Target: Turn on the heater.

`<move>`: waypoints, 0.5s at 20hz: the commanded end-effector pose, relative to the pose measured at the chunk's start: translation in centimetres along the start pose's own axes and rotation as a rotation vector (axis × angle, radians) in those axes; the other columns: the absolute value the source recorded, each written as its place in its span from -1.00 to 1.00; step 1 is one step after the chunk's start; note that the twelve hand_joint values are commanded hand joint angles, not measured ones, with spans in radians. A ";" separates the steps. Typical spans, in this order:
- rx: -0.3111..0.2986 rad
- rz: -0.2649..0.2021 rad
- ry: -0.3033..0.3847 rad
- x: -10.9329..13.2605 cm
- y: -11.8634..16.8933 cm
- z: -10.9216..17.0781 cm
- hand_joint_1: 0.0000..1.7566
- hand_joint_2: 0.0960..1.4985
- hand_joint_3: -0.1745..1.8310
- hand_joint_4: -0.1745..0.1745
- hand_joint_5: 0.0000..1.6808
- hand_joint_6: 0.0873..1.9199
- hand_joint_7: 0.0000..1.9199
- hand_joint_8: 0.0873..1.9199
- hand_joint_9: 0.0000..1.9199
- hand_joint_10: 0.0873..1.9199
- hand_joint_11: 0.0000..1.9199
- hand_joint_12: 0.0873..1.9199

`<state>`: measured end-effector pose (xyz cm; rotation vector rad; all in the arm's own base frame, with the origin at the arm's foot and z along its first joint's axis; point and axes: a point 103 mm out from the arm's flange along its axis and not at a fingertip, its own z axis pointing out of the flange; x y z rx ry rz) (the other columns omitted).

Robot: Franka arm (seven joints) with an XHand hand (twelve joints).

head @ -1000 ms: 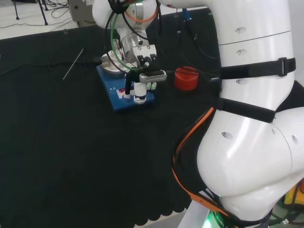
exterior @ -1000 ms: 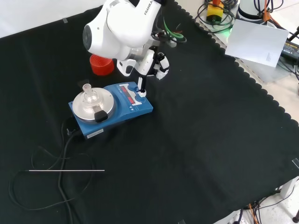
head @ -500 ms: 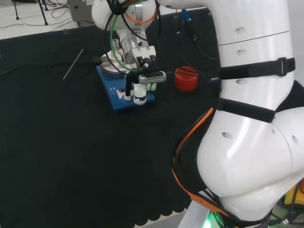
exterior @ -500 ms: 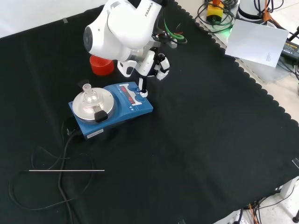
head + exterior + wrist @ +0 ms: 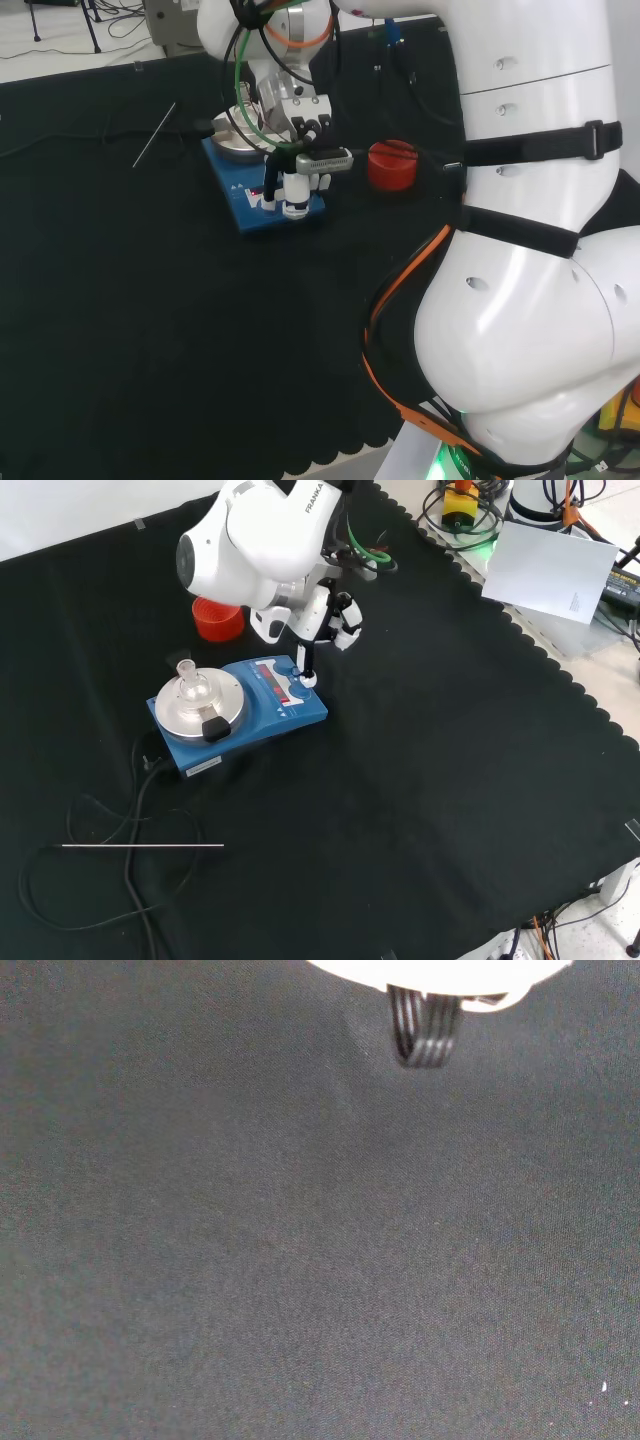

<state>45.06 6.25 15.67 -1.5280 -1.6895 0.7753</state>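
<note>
The blue heater [image 5: 285, 712] stands on the black cloth with a round metal plate and a red-lit front panel [image 5: 276, 683]. A small clear flask [image 5: 188, 686] sits on the plate. The hand [image 5: 328, 616] hovers over the panel's right end in the front view. One straight finger [image 5: 303, 666] points down and its tip meets the heater's small knob there, while the others curl back. In the head view the hand [image 5: 296, 170] stands over the heater's [image 5: 245, 205] near edge. The wrist view shows black cloth and a bundle of black cables [image 5: 424, 1028].
A red ribbed ring stand [image 5: 217, 618] stands just behind the heater, to its right in the head view [image 5: 391, 165]. A thin metal rod [image 5: 140, 846] and the heater's looping black cable [image 5: 138, 792] lie in front. The arm's white links [image 5: 520, 240] rise at the head view's right.
The hand shifted slightly sideways over the panel half a second ago and has come back. The heater, flask and stand have not moved.
</note>
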 end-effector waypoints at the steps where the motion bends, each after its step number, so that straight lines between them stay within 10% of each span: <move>1: -0.023 -0.020 0.012 0.4 -2.3 -1.9 0.67 -0.16 0.23 -0.30 -0.56 -0.87 0.94 0.57 1.00 0.67 0.93 0.58; 10: -0.101 -0.008 0.022 -0.7 -3.6 -3.3 0.67 -0.16 0.23 -0.31 -0.54 -0.86 0.94 0.57 1.00 0.67 0.93 0.57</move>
